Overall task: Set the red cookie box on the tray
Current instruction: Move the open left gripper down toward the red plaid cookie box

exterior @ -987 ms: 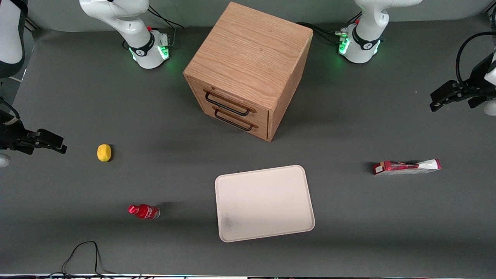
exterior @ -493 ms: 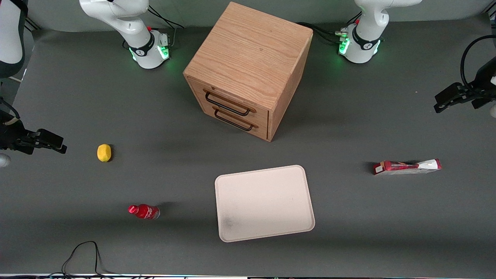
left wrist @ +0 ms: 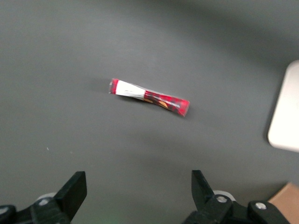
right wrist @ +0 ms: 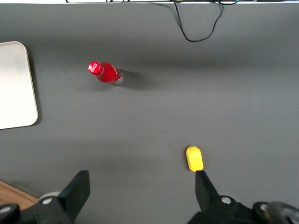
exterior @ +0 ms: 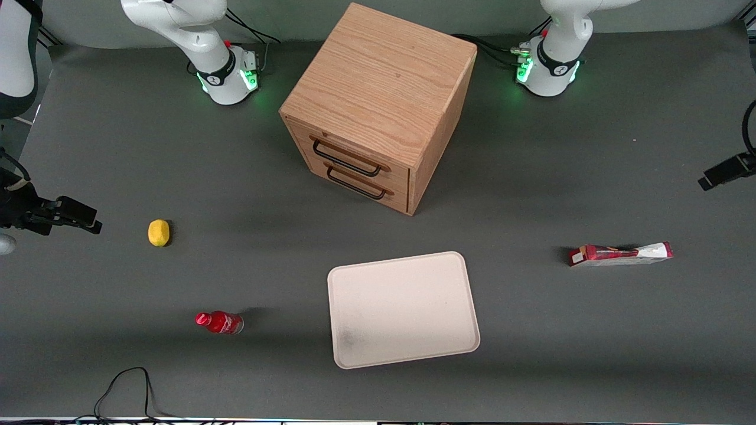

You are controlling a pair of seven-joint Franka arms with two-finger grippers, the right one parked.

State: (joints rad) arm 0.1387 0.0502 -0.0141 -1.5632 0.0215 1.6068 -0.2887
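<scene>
Red cookie box point(exterior: 620, 254) on the mat, not yet grasped.

Front view: it lies toward the working arm's end of the table, well apart from the tray point(exterior: 403, 309); the gripper point(exterior: 725, 172) hangs at that end, farther from the camera than the box. Left wrist view: the box point(left wrist: 149, 97) lies flat, the gripper point(left wrist: 139, 198) hovering clear of it, its 2 fingers spread wide and empty. Probably light, crushable cardboard; best pinched across the narrow middle.
</scene>
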